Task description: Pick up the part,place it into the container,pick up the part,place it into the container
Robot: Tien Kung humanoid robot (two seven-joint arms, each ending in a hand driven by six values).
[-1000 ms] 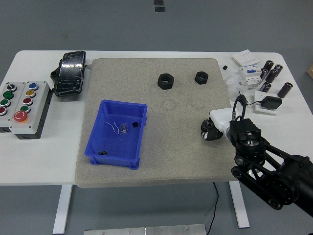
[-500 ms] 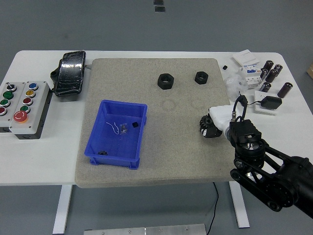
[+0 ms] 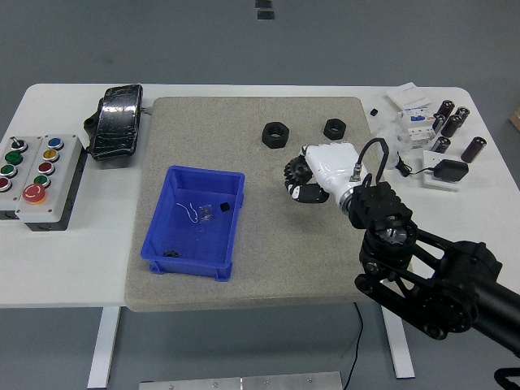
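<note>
Two black hex nuts lie on the grey mat (image 3: pixel 252 268): a larger one (image 3: pixel 276 134) at centre back and a smaller one (image 3: pixel 334 127) to its right. The blue container (image 3: pixel 166 231) sits on the mat's left half with a few small dark bits and a thin wire inside. My right hand (image 3: pixel 294 180), white-backed with black fingers, hovers over the mat just below and right of the larger nut, between the nuts and the container. Its fingers are closed on a black gear. The left arm is out of view.
A grey button box (image 3: pixel 36 175) and a black wrapped object (image 3: pixel 118 122) are at the left. Black cylinders (image 3: pixel 451 122), white breaker parts (image 3: pixel 414 114) and a black adapter (image 3: pixel 449 171) crowd the table's right back corner.
My right hand has moved left and toward the back, from the mat's right edge to just below the larger nut. The nuts and the container have not moved.
</note>
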